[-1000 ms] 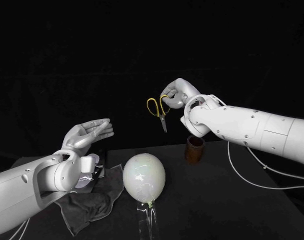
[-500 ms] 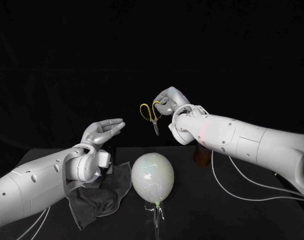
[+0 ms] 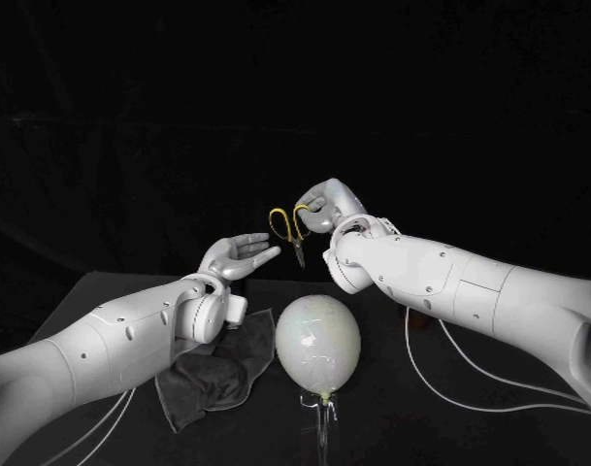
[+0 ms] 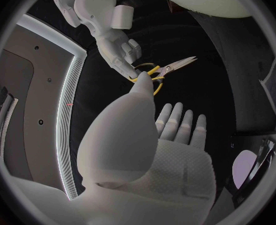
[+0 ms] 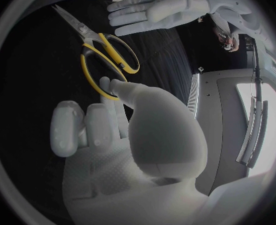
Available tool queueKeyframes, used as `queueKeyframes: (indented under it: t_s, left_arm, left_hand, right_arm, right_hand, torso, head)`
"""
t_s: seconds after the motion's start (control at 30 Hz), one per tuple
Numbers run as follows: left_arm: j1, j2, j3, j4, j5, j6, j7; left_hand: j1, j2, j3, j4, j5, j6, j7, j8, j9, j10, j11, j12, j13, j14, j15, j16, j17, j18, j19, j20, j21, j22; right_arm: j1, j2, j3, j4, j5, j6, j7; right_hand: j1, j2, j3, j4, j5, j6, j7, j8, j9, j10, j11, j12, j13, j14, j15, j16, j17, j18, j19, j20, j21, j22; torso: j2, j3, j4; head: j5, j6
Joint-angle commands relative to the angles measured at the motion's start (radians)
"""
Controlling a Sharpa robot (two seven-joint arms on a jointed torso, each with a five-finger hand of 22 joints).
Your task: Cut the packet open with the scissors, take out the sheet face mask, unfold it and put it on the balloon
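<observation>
My right hand (image 3: 326,206) is raised above the table and holds the yellow-handled scissors (image 3: 291,231) by a handle loop, blades pointing down and closed. The same scissors (image 5: 104,52) hang from my fingers in the right wrist view, and appear as scissors (image 4: 158,74) in the left wrist view. My left hand (image 3: 244,255) is lifted palm up, fingers spread and empty, just left of the scissors' tips. A pale balloon (image 3: 319,340) stands on a thin stand at the table's middle, below both hands.
A dark crumpled cloth (image 3: 218,374) lies on the black table (image 3: 421,427) left of the balloon, under my left arm. White cables (image 3: 428,364) trail across the table on the right.
The camera has shifted. My two hands have come closer together: the left hand has moved lower and the right hand with the scissors has moved left and a little lower.
</observation>
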Motion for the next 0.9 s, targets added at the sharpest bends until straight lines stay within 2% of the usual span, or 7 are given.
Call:
queueKeyframes:
  t_s: [0.03, 0.17, 0.4, 0.57, 0.77, 0.87, 0.9]
  left_arm:
    - [0.005, 0.022, 0.002, -0.019, -0.021, 0.023, -0.030]
    - [0.011, 0.048, 0.002, -0.035, 0.058, 0.017, -0.076]
    - [0.021, 0.085, 0.000, -0.067, 0.101, 0.028, -0.130]
    - [0.024, 0.096, 0.000, -0.071, 0.128, 0.040, -0.156]
    - [0.026, 0.100, 0.000, -0.071, 0.156, 0.061, -0.168]
    - [0.027, 0.100, 0.000, -0.070, 0.173, 0.061, -0.156]
    - [0.027, 0.100, 0.000, -0.069, 0.177, 0.059, -0.151]
  left_hand:
    - [0.010, 0.003, -0.013, -0.001, -0.002, -0.016, 0.069, -0.001, -0.001, -0.014, 0.003, -0.003, -0.001, -0.005, 0.005, -0.002, -0.002, 0.025, -0.006, -0.002, -0.004, 0.000]
    - [-0.017, -0.006, -0.053, 0.005, -0.002, -0.059, 0.085, -0.013, -0.008, -0.039, 0.014, -0.007, -0.003, -0.006, 0.012, -0.002, -0.005, 0.045, -0.002, 0.005, -0.005, 0.001]
    - [-0.022, -0.008, -0.072, 0.006, -0.002, -0.064, 0.089, -0.010, -0.007, -0.030, 0.017, -0.002, 0.000, -0.009, 0.011, -0.002, -0.008, 0.050, -0.005, 0.008, -0.006, 0.001]
    - [-0.015, 0.022, -0.069, 0.003, -0.002, -0.029, 0.091, 0.015, 0.008, 0.018, 0.018, 0.012, 0.005, 0.035, 0.008, 0.008, 0.003, 0.063, 0.117, 0.013, 0.034, 0.020]
    - [-0.004, 0.051, -0.068, -0.001, -0.003, 0.027, 0.087, 0.054, 0.028, 0.087, 0.014, 0.031, 0.011, 0.076, 0.004, 0.016, 0.012, 0.062, 0.125, 0.011, 0.035, 0.018]
    - [0.007, 0.071, -0.074, -0.005, -0.004, 0.095, 0.071, 0.097, 0.051, 0.135, 0.002, 0.045, 0.012, 0.116, -0.009, 0.025, 0.021, 0.071, 0.143, 0.009, 0.040, 0.019]
    - [0.007, 0.101, -0.066, -0.003, -0.002, 0.137, 0.063, 0.121, 0.063, 0.152, -0.005, 0.052, 0.013, 0.133, -0.012, 0.029, 0.025, 0.074, 0.158, 0.009, 0.044, 0.020]
  right_arm:
    - [0.000, 0.011, 0.001, -0.001, 0.009, -0.011, 0.022]
    - [-0.001, 0.020, 0.002, 0.002, 0.008, -0.012, 0.024]
    - [-0.001, 0.026, 0.005, 0.008, 0.006, -0.014, 0.027]
    - [-0.001, 0.025, 0.007, 0.015, 0.003, -0.014, 0.028]
    - [0.001, 0.024, 0.011, 0.024, -0.002, -0.012, 0.027]
    - [0.001, 0.023, 0.011, 0.029, -0.004, -0.010, 0.026]
    - [0.002, 0.023, 0.012, 0.029, -0.004, -0.009, 0.026]
  right_hand:
    - [-0.001, 0.003, 0.008, 0.000, 0.003, -0.007, 0.003, 0.004, 0.000, 0.034, -0.027, -0.005, 0.002, 0.019, -0.004, 0.005, 0.001, 0.005, -0.006, -0.001, -0.004, 0.002]
    - [-0.001, 0.004, 0.009, -0.001, 0.004, -0.008, 0.003, 0.004, 0.001, 0.034, -0.027, -0.005, 0.002, 0.019, -0.004, 0.005, 0.001, 0.005, -0.005, -0.001, -0.004, 0.002]
    - [-0.002, 0.004, 0.010, -0.003, 0.005, -0.009, 0.003, 0.005, 0.002, 0.034, -0.027, -0.006, 0.002, 0.019, -0.004, 0.006, 0.002, 0.005, -0.005, -0.001, -0.004, 0.003]
    - [-0.002, 0.005, 0.011, -0.004, 0.005, -0.010, 0.003, 0.006, 0.003, 0.034, -0.027, -0.006, 0.002, 0.019, -0.004, 0.007, 0.003, 0.004, -0.005, -0.001, -0.003, 0.004]
    - [-0.002, 0.005, 0.012, -0.004, 0.005, -0.010, 0.003, 0.007, 0.004, 0.034, -0.027, -0.006, 0.003, 0.019, -0.003, 0.007, 0.003, 0.004, -0.005, -0.001, -0.003, 0.004]
    - [-0.002, 0.005, 0.012, -0.004, 0.005, -0.010, 0.003, 0.007, 0.004, 0.034, -0.027, -0.006, 0.003, 0.019, -0.003, 0.007, 0.003, 0.004, -0.005, -0.001, -0.003, 0.004]
    - [-0.002, 0.005, 0.012, -0.004, 0.005, -0.010, 0.003, 0.007, 0.004, 0.034, -0.027, -0.006, 0.003, 0.019, -0.003, 0.007, 0.003, 0.004, -0.005, -0.001, -0.003, 0.004]
  torso:
    - [0.009, -0.0007, 0.0027]
    - [0.015, -0.0019, 0.0046]
    - [0.019, -0.0021, 0.0039]
    - [0.020, -0.0037, 0.0045]
    - [0.020, -0.0033, 0.0076]
    - [0.019, -0.0032, 0.0062]
    - [0.019, -0.0032, 0.0062]
  head:
    - [0.006, 0.003]
    - [0.004, 0.006]
    - [0.014, 0.003]
    - [0.019, 0.003]
    - [0.021, -0.002]
    - [0.021, -0.004]
    - [0.021, -0.004]
